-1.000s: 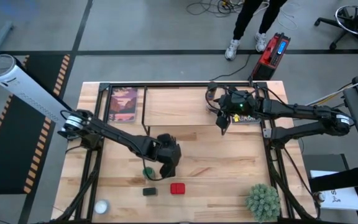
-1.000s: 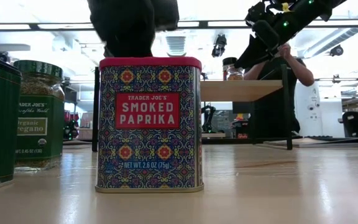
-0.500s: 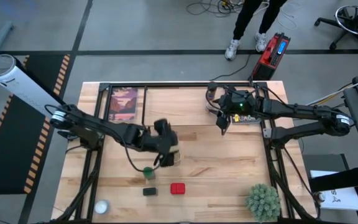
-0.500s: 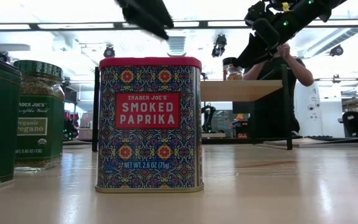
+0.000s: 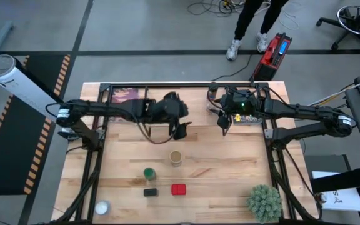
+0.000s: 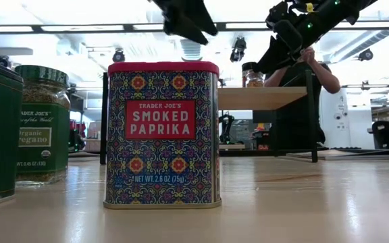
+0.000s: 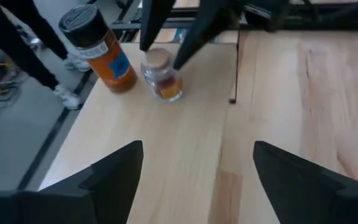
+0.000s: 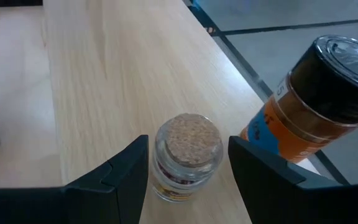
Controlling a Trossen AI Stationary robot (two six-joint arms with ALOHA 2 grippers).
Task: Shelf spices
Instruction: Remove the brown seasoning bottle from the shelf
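My right gripper (image 8: pixel 187 177) is half open around the tiny clear cork-topped jar (image 8: pixel 187 155), which stands on the shelf (image 8: pixel 104 74) next to the dark-capped brown bottle (image 8: pixel 316 99). My left gripper (image 7: pixel 197 174) hangs open above the shelf's near edge (image 5: pixel 199 103), pointing at both; nothing is between its fingers. On the table stand the tan round jar (image 5: pixel 175 157), the green-lidded jar (image 5: pixel 149 172), the small black box (image 5: pixel 150 192) and the red square tin (image 5: pixel 178 189). My right gripper has the tiny jar's cork-topped upper part (image 7: pixel 157 59) between its two fingers, one on each side. The fingers (image 7: pixel 188 43) slant down at it from the table's right side. The jar stands upright with its base on the shelf.
A picture card (image 5: pixel 125 97) stands at the far left, partly behind my left arm; a second card lies under my right arm (image 5: pixel 252 119). A green spiky plant (image 5: pixel 264 201) sits at the near right. A person (image 5: pixel 249 25) stands beyond the far edge.
My left gripper has risen from over the tan round jar and swung toward the table's far edge, up to the shelf. The tan jar, hidden beneath it before, now stands uncovered on the table.
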